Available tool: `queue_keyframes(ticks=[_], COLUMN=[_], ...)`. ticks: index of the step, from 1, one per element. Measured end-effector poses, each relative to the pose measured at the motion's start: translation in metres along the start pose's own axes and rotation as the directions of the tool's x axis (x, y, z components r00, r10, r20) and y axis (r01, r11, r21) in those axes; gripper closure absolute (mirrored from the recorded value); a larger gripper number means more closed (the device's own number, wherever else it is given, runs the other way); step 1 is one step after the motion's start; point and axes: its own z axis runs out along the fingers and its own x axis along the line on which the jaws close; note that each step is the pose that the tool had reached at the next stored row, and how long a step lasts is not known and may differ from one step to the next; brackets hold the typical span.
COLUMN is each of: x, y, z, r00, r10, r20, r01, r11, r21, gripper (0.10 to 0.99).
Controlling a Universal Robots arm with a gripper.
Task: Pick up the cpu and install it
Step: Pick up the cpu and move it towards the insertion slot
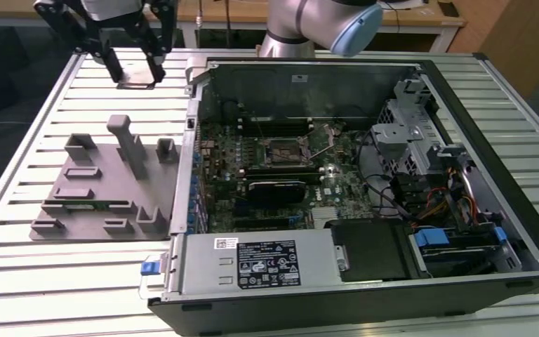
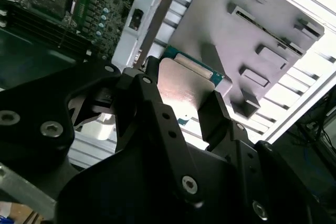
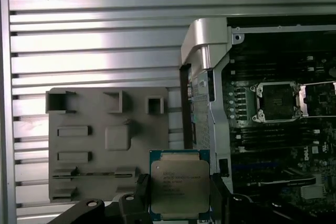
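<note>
Slatted table [image 1: 26,140]: bears the holder tray [image 1: 101,189] and the open computer case [image 1: 307,84].
Exterior view: gripper [image 1: 135,70], at eleven o'clock, clamped on the cpu [image 1: 137,76], held aloft; socket [image 1: 283,149] toward four o'clock from it.
Second wrist view: fingers [image 2: 210,111] pinch opposite cpu [image 2: 186,85] edges.
First wrist view: cpu [image 3: 180,184] hangs level.
Care: probably best carried level, with a firm grip.

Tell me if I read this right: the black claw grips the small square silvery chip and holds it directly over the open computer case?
Not quite. The black claw does grip the small square silvery chip, but holds it over the slatted metal table, to the exterior view's left of the open black computer case, not over it. The exterior view shows this.
</note>
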Motion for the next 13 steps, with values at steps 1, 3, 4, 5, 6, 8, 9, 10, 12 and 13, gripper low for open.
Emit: queue_keyframes(ticks=[1, 3, 4, 5, 6, 8, 9, 10, 12, 13], x=[-0.004, -0.0112, -0.0148, -0.0179, -0.0209, -0.0274, -0.0304, -0.0332, -0.0388, -0.0416], y=[0.0003, 0.0008, 0.001, 0.0012, 0.0015, 0.0019, 0.0021, 0.0022, 0.0025, 0.0027], z=[0.0003, 0.0009, 0.0013, 0.0017, 0.0022, 0.0036, 0.0045, 0.0055, 0.0077, 0.0087], r00=[1.0, 1.0, 1.0, 1.0, 1.0, 1.0, 1.0, 1.0, 1.0, 1.0], r10=[0.0, 0.0, 0.0, 0.0, 0.0, 0.0, 0.0, 0.0, 0.0, 0.0], r20=[-0.0001, -0.0006, -0.0009, -0.0013, -0.0014, -0.0019, -0.0024, -0.0027, -0.0036, -0.0041], r01=[0.0, 0.0, 0.0, 0.0, 0.0, 0.0, 0.0, 0.0, 0.0, 0.0], r11=[1.0, 1.0, 1.0, 1.0, 1.0, 1.0, 1.0, 1.0, 1.0, 1.0], r21=[0.0, 0.0, 0.0, 0.0, 0.0, 0.0, 0.0, 0.0, 0.0, 0.0], gripper=[0.545, 0.545, 0.545, 0.545, 0.545, 0.545, 0.545, 0.545, 0.545, 0.545])
